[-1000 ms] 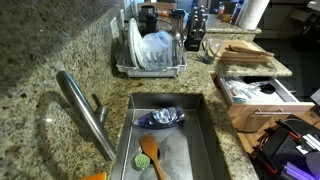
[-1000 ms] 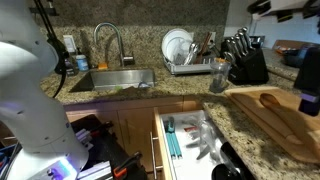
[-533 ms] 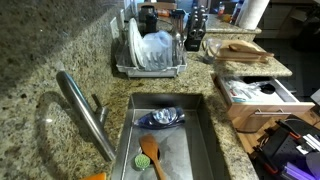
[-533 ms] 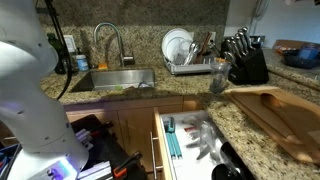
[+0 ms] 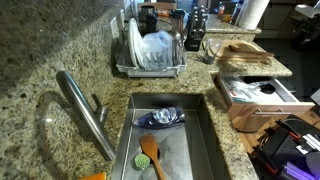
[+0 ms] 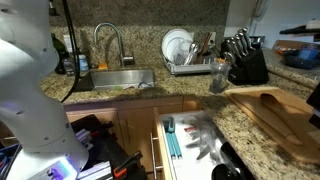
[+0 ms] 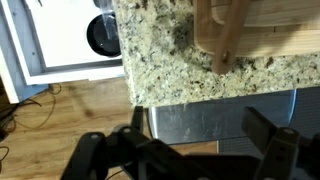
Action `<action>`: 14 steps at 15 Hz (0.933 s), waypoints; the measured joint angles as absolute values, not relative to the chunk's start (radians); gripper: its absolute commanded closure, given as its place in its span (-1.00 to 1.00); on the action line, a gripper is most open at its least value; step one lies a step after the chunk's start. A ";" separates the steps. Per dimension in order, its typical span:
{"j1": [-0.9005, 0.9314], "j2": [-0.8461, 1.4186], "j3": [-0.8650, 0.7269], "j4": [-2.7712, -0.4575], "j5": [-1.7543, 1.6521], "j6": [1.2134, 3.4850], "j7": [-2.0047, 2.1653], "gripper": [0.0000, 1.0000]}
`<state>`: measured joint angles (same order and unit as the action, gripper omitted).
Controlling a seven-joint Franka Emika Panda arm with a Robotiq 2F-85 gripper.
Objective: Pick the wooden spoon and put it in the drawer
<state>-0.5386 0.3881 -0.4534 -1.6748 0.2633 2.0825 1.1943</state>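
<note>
A slim pale wooden piece (image 7: 222,42), seemingly the wooden spoon, lies on a wooden cutting board (image 7: 270,25), its end over the granite counter. In an exterior view the pale wood on the board (image 5: 243,47) is too small to tell apart. The drawer stands open in both exterior views (image 5: 252,112) (image 6: 157,140), and its white inside shows in the wrist view (image 7: 60,40). My gripper (image 7: 185,148) is open and empty, hovering off the counter's front edge, beside the drawer and short of the board. A dark shape at an exterior view's edge (image 6: 313,95) may be the gripper.
The steel sink (image 5: 205,140) holds an orange-tan spoon, a green round thing and a blue dish (image 5: 162,117). A dish rack (image 5: 150,55), a knife block (image 6: 245,62) and a tap (image 6: 108,45) stand on the granite counter. A black round object (image 7: 103,33) lies in the drawer.
In an exterior view the arm at the right edge has shifted: the gripper seen over the board a second ago now shows only as a dark shape at the frame edge.
</note>
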 measured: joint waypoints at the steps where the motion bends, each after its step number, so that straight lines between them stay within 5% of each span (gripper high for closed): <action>1: -0.549 0.440 -0.448 -1.627 0.304 2.083 1.190 -1.00; 7: -0.608 0.656 -0.397 -1.341 0.380 2.057 1.200 -1.00; 14: -0.624 0.683 -0.363 -1.300 0.380 2.024 1.202 -1.00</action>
<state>-0.6237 0.6833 -0.3628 -1.2995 0.3802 2.0241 1.2023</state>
